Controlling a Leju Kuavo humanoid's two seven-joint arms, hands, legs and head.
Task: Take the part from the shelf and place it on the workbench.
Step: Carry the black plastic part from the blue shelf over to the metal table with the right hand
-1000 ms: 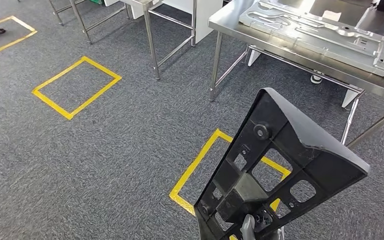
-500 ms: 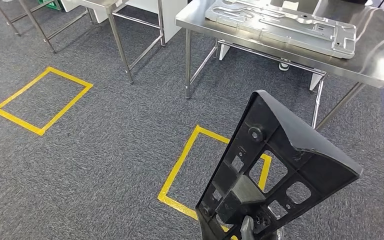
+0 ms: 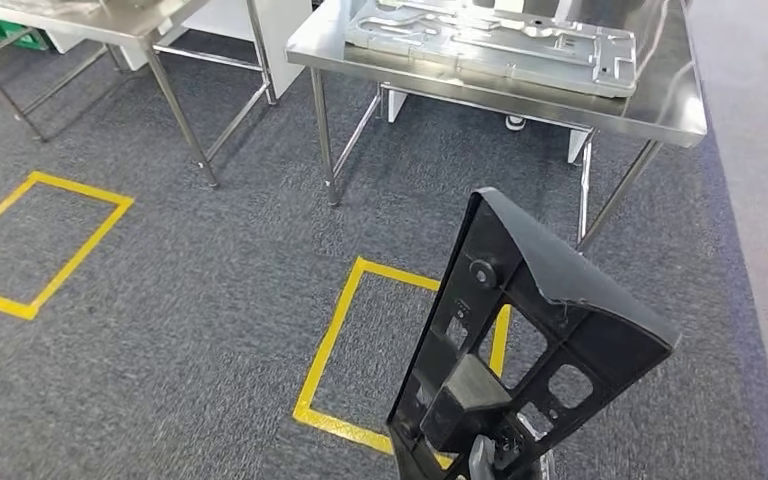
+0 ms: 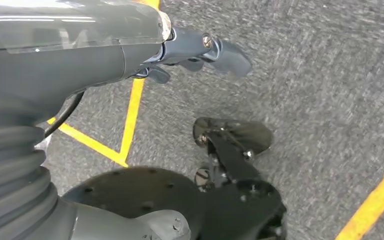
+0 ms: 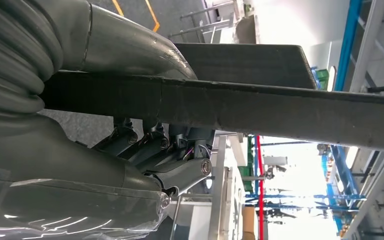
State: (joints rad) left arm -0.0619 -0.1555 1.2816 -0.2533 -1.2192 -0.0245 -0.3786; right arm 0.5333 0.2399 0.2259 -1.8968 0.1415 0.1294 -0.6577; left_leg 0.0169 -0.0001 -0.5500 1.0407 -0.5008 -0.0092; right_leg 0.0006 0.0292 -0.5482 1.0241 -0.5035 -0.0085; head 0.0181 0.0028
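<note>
So this is the carry leg of the job. The part (image 3: 530, 340), a black plastic panel with cut-outs and a lip along its upper edge, is already off the shelf and sits upright in the right hand (image 5: 130, 130). In the right wrist view the thumb presses one face of the panel's edge and the darker fingers (image 5: 150, 145) wrap round the other face, so the hand is clamped on it pretty firmly. From the head view just a bit of that hand (image 3: 480, 455) pokes out at the panel's lower end, which means most of the part stands well above the fingers and leans away from them.

The left hand (image 4: 200, 47) hangs over the carpet with nothing in it, fingers loosely bent and apart, well away from the part.

The workbench (image 3: 660, 110) is ahead, beyond the fingers and the yellow floor box (image 3: 340, 330), with a big grey metal plate (image 3: 490, 40) already lying across a lot of its top. A second steel table (image 3: 150, 25) stands off to the side.

My read: the next move needs the robot closer to the bench, probably standing on that yellow box, then lifting the panel over the edge. Bare steel is mostly along the near edge and the right end, so I'd aim there and only then loosen the fingers.
</note>
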